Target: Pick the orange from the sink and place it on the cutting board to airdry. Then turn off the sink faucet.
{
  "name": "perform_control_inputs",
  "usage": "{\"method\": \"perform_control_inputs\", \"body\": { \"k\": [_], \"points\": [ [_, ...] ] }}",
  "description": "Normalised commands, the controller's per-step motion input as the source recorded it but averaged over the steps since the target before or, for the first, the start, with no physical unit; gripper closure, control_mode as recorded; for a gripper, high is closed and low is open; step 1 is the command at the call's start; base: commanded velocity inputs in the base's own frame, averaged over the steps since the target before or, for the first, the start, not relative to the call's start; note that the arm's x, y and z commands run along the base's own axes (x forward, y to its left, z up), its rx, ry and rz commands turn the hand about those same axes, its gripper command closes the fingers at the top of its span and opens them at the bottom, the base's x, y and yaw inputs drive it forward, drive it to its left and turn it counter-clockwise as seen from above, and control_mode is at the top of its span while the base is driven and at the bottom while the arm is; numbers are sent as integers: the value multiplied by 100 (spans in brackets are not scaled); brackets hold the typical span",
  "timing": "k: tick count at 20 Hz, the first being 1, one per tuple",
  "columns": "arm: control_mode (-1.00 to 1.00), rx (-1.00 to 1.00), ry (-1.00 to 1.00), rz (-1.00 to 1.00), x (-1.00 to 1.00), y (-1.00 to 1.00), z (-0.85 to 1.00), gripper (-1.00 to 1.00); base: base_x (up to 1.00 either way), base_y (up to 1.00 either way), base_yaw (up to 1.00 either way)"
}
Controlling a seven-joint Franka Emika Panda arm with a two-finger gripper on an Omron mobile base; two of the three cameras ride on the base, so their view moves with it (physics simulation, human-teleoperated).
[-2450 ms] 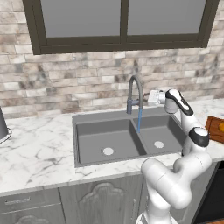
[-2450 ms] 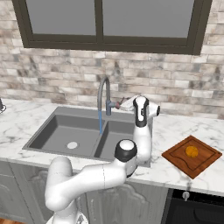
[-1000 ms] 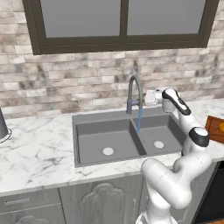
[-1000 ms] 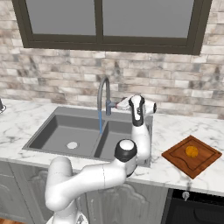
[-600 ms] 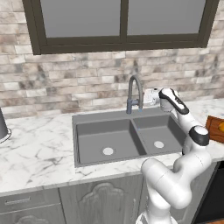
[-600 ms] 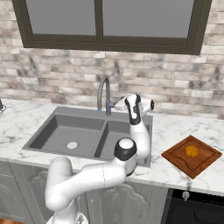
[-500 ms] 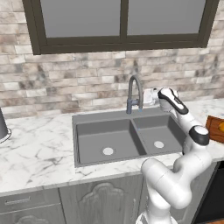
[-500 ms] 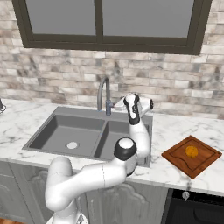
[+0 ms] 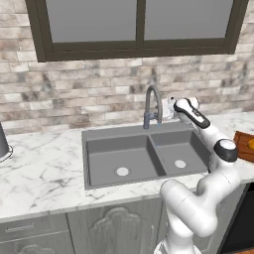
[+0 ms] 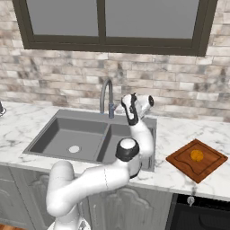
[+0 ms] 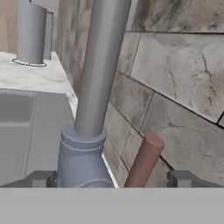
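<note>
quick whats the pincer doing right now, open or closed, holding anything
Pincer: open and holding nothing; its tips sit wide apart on either side of the sink faucet base and its reddish lever.

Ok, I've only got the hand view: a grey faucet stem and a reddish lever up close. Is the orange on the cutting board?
Observer: Yes, the orange sits on the cutting board, right of the sink.
Operator: Any water coming from the spout?
Observer: No stream shows under the sink faucet in the left base view.
Operator: Where's the tool relative to the sink?
Observer: The tool is behind the right basin, beside the faucet base, near the brick wall.
</note>
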Motion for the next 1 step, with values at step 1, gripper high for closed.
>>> {"method": "perform_control_inputs", "body": {
  "k": [1],
  "points": [
    [-100, -24, -5, 5, 1, 100, 48, -100, 0, 0, 0]
  ]
}}
